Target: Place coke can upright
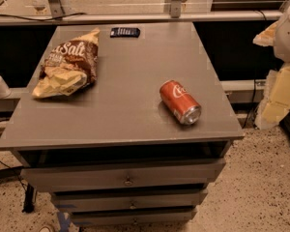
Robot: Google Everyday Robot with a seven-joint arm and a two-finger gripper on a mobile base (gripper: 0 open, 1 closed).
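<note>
The coke can (180, 102) is red with white script and silver ends. It lies on its side on the right part of the grey cabinet top (125, 105), with its silver end pointing to the front right. My gripper (275, 100) is a pale cream shape at the right edge of the view, beyond the cabinet's right side. It is well apart from the can and holds nothing that I can see.
A brown-and-yellow chip bag (67, 64) lies at the back left of the top. A small flat black device (125, 32) lies at the back edge. The cabinet has drawers (128, 178) below. A rail (135, 17) runs behind it. The floor (261, 187) is speckled.
</note>
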